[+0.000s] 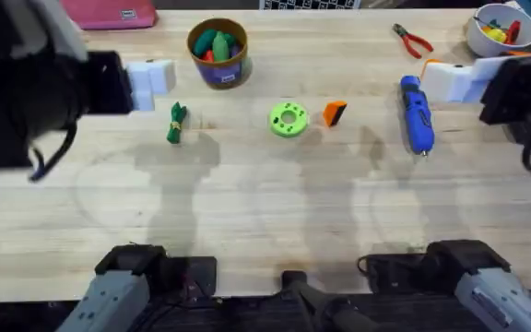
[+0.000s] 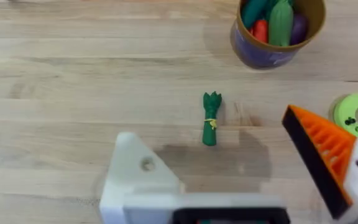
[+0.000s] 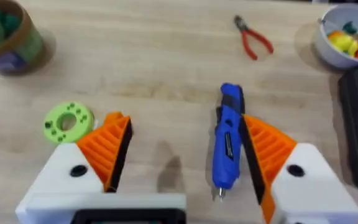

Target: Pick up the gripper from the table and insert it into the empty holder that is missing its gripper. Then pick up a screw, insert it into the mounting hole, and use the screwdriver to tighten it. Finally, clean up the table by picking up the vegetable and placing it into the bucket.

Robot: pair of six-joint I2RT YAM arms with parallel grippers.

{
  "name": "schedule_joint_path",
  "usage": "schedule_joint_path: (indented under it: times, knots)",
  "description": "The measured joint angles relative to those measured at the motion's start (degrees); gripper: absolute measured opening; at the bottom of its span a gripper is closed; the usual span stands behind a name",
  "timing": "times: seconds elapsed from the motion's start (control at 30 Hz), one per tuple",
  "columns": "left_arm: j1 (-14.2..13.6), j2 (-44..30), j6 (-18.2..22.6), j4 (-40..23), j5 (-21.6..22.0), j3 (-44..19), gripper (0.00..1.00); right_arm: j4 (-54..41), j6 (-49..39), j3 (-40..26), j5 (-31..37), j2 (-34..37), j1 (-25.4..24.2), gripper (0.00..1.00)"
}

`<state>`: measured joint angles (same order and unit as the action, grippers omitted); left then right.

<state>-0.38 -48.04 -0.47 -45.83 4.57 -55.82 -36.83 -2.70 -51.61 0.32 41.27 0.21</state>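
The gripper [image 1: 336,112], a small stiff orange wedge, probably light, lies just right of the green disc [image 1: 289,120]; pinch its 2 flat sides. It lies well apart from both arms' fingers. The right gripper [image 3: 185,168] is spread wide above the screwdriver [image 3: 227,144], holding nothing. The left gripper [image 2: 241,168] is also spread, its holder [image 2: 138,174] bare; beyond lie the vegetable [image 2: 211,119] and bucket [image 2: 277,31].

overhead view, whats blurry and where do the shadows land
Overhead: the left arm looms large, dark and blurred at the left edge, and soft shadows lie on the table below the vegetable and the green disc. Left wrist: the near white finger base is soft.
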Motion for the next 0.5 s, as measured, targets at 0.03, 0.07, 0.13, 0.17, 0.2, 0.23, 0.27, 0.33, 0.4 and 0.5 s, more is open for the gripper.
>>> schedule_joint_path:
  times: [0.03, 0.07, 0.13, 0.17, 0.2, 0.23, 0.27, 0.33, 0.4, 0.5]
  knots:
    - [0.0, -2.4, 0.0, -1.2, 0.0, -1.6, 0.985, -2.0, -0.4, -1.8, 0.0, 2.2, 0.0, 0.994]
    - [0.0, -4.3, 0.0, -2.2, 0.0, -2.9, 0.985, -3.8, -0.6, -3.4, 0.0, 4.2, 0.0, 0.994]
    - [0.0, -9.1, 0.0, -5.0, 0.0, -6.2, 0.985, -6.9, -0.9, -6.8, 0.0, 8.6, 0.0, 0.993]
    - [0.0, -11.0, 0.0, -6.0, 0.0, -7.5, 0.985, -8.0, -1.0, -8.0, 0.0, 10.3, 0.0, 0.993]
    - [0.0, -13.0, 0.0, -7.1, 0.0, -8.9, 0.985, -8.9, -1.1, -9.0, 0.0, 11.9, 0.0, 0.993]
    - [0.0, -14.8, 0.0, -7.9, 0.0, -10.0, 0.985, -9.9, -1.2, -9.9, 0.0, 13.7, 0.0, 0.994]
    - [0.0, -16.5, 0.0, -8.7, 0.0, -11.0, 0.985, -10.4, -1.3, -10.4, 0.0, 15.0, 0.0, 0.994]
    - [0.0, -19.4, 0.0, -9.3, 0.0, -12.2, 0.985, -10.8, -1.6, -10.6, 0.0, 17.3, 0.0, 0.993]
    - [0.0, -21.8, 0.0, -9.4, 0.0, -12.5, 0.985, -11.2, -1.6, -10.6, 0.0, 19.1, 0.0, 0.993]
    - [0.0, -24.2, 0.0, -10.0, 0.0, -12.5, 0.985, -11.2, -1.7, -10.6, 0.0, 20.3, 0.0, 0.994]
